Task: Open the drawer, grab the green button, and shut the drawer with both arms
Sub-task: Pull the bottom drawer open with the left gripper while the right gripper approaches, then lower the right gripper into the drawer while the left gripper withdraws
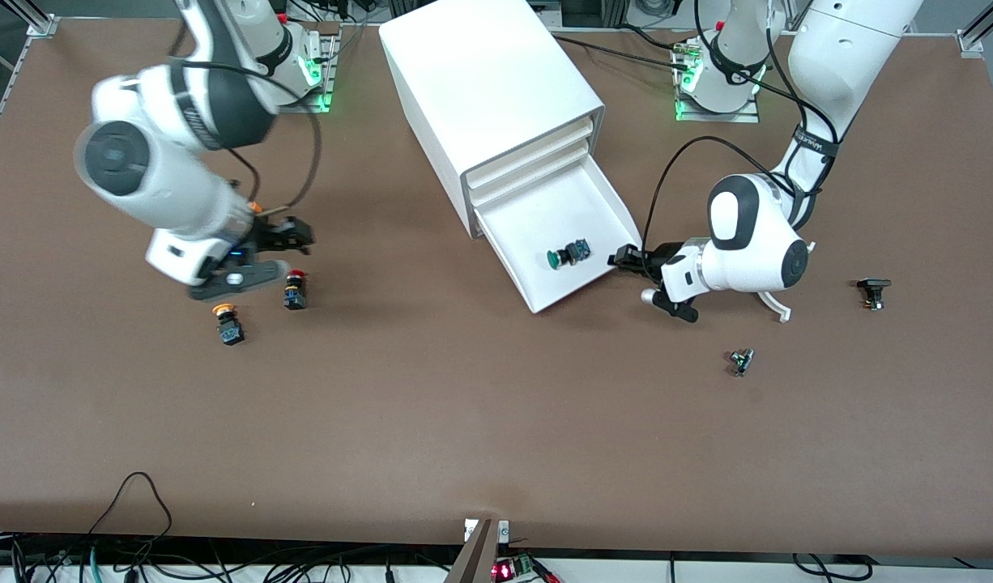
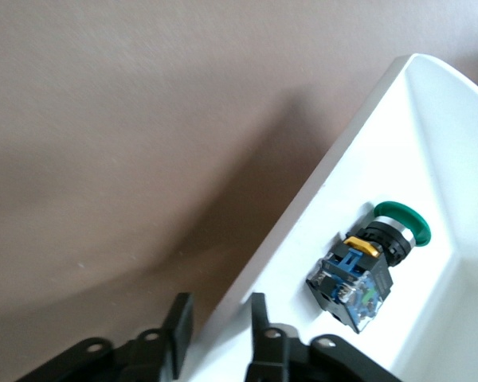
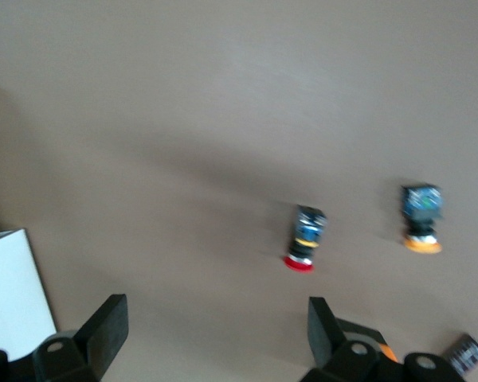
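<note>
brown and matte, the flat table top (image 1: 480,421) fills the foreground, with a small dark metal clip (image 1: 740,361) lying nearest the camera toward the left arm's end. two large glossy white jointed arms work over it. a big smooth white box cabinet (image 1: 484,89) stands between their bases, its lowest shallow white tray drawer (image 1: 581,279) pulled fully out. lying on its side in that tray, near the front lip, is the small push button with the round green cap on a black body (image 1: 566,254), blue and yellow parts showing at its base. the left gripper (image 1: 624,257) sits low at the drawer's front wall, near the corner toward the left arm's end, its black fingers (image 2: 259,318) narrowly parted and astride that thin wall, holding nothing. the right gripper (image 1: 290,235) hangs spread wide and empty over the table toward the right arm's end, just above a red-capped button (image 1: 295,290), with an orange-capped button (image 1: 228,321) nearer the camera. a black block (image 1: 873,291) lies past the left arm. likely hazards: the round cap lets the green button roll away from a grasp, and a finger catching the slick tray wall could drag the drawer askew.
</note>
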`<state>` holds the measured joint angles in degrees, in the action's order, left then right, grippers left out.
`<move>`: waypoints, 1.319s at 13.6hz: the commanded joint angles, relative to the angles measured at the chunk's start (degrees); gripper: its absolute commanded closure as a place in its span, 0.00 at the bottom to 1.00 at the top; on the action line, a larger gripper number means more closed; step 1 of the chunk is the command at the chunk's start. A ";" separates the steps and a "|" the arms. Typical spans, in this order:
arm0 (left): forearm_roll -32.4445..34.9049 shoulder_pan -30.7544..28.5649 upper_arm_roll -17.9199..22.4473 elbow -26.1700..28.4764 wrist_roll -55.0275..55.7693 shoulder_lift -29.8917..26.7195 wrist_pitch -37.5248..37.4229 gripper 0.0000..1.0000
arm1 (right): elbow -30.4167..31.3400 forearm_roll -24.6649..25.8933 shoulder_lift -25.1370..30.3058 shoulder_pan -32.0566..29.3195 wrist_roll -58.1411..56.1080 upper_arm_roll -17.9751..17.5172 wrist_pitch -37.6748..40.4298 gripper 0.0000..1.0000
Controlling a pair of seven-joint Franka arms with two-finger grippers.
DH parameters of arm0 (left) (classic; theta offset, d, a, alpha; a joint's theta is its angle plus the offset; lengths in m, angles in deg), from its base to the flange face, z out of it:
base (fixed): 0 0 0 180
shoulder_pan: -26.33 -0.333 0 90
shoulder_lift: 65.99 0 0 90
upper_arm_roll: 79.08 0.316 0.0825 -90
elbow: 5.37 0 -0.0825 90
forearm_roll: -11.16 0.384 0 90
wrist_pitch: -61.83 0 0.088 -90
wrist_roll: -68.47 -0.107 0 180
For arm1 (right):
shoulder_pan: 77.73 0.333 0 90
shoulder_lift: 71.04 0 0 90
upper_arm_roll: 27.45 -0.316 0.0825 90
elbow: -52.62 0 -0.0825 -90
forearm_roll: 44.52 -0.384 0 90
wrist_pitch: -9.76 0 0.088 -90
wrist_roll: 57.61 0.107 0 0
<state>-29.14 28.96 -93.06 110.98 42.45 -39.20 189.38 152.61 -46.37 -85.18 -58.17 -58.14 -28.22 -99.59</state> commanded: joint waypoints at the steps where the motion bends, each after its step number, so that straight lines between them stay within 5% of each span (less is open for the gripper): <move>1: 1.54 0.62 0.37 -0.15 1.24 -1.55 2.34 0.00 | -8.99 -0.52 -6.84 6.69 0.08 0.60 0.72 0.00; 3: 2.93 0.36 0.63 -0.24 1.24 -5.40 3.14 0.00 | -13.92 -0.61 -10.71 10.40 -0.69 0.51 0.55 0.00; 6: 7.60 0.01 7.29 -1.03 1.33 -14.71 3.14 0.00 | -22.35 -0.61 -16.24 14.97 -4.36 -0.45 0.20 0.00; 10: 11.53 -1.22 13.26 -1.55 1.33 -23.42 -4.03 0.00 | -33.70 -0.52 -24.25 15.33 -20.53 -7.21 -0.07 0.00; 13: 29.09 -1.22 14.34 -7.16 1.94 -28.97 -13.51 0.00 | -34.95 -0.52 -27.07 16.03 -37.03 -11.34 -3.74 0.00; 18: 43.52 -1.22 15.40 -15.52 8.17 -30.21 -27.34 0.00 | -40.65 0.09 -33.48 20.07 -50.45 -11.71 -8.84 0.00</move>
<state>9.27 27.35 -77.34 99.15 47.64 -70.17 166.35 117.57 -46.42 -114.65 -39.70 -105.27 -39.80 -107.39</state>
